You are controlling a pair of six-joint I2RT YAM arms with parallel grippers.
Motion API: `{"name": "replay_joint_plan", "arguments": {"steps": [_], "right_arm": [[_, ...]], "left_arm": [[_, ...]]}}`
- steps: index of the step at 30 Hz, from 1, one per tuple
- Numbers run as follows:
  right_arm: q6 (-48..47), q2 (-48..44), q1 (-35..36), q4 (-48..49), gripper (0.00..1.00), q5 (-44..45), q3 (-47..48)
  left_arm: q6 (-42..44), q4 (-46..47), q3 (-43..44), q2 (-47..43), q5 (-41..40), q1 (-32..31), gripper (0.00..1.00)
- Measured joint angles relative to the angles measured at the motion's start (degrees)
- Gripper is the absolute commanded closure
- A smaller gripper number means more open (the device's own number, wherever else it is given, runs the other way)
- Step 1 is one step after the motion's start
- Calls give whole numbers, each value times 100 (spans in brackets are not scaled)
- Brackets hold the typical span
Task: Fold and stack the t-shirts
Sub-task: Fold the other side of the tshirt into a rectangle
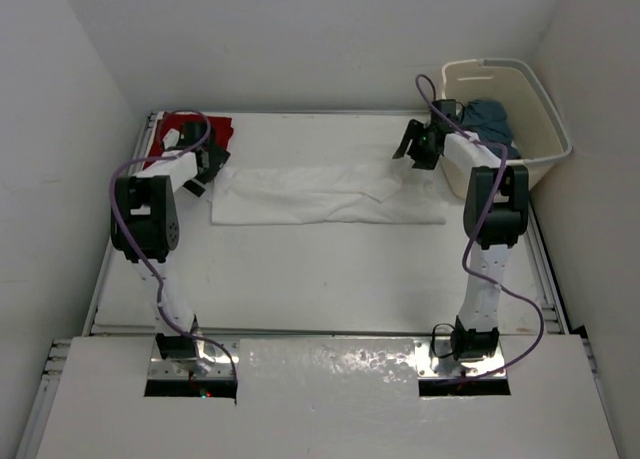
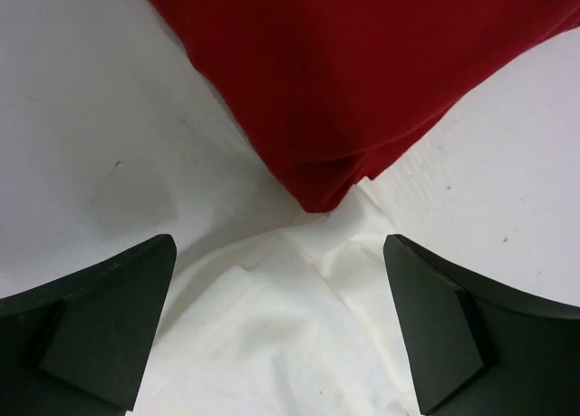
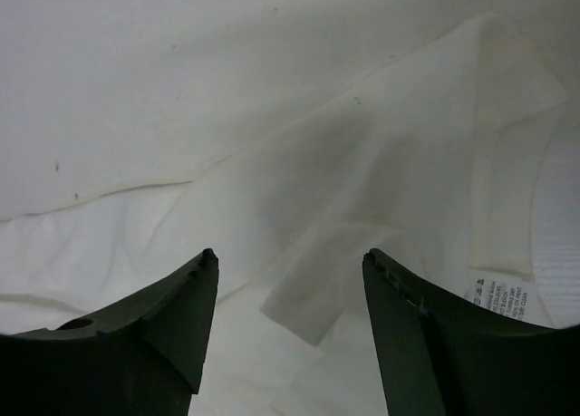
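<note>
**Both grippers open over the white shirt's two ends**

A white cloth t-shirt (image 1: 325, 194) lies on the white table (image 1: 300, 274) as a long, rumpled band across its far half, folded lengthwise. The left gripper (image 1: 205, 174) hangs over the band's left end, and in its wrist view the black fingers (image 2: 100, 325) stand wide apart with nothing between them. Below them lies white cloth (image 2: 290, 334), and a corner of the deep red cloth t-shirt (image 2: 362, 72) rests on its far edge. From above, that red shirt (image 1: 218, 134) sits in the table's far left corner.

The right gripper (image 1: 418, 147) hovers at the band's right end, its jaws also parted and gripping nothing. Under it the white shirt (image 3: 344, 153) shows creases and a small printed care label (image 3: 494, 300).

The dark teal-blue t-shirt (image 1: 490, 119) lies bunched inside the cream plastic laundry basket (image 1: 548, 129) at the far right.
</note>
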Motion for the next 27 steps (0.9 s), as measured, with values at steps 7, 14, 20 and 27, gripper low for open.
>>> {"name": "replay_joint_plan", "arguments": {"steps": [7,14,20,27], "right_arm": [[-356,-835,262,107,1,-173,-560],[-315,-1797,667,411,1,-299,-1860],[-177,-1567,715,507,1,-490,-2225],[-59,-1139,807,767,1,-664,-2050]], "left_arm": [[129,-133,-146,-890,-131,-52,0],[254,-177,-201,-1169,-271,-568,0],[275,-127,-426,-831,107,-850,0],[275,-140,-708,-538,197,-807,0]]}}
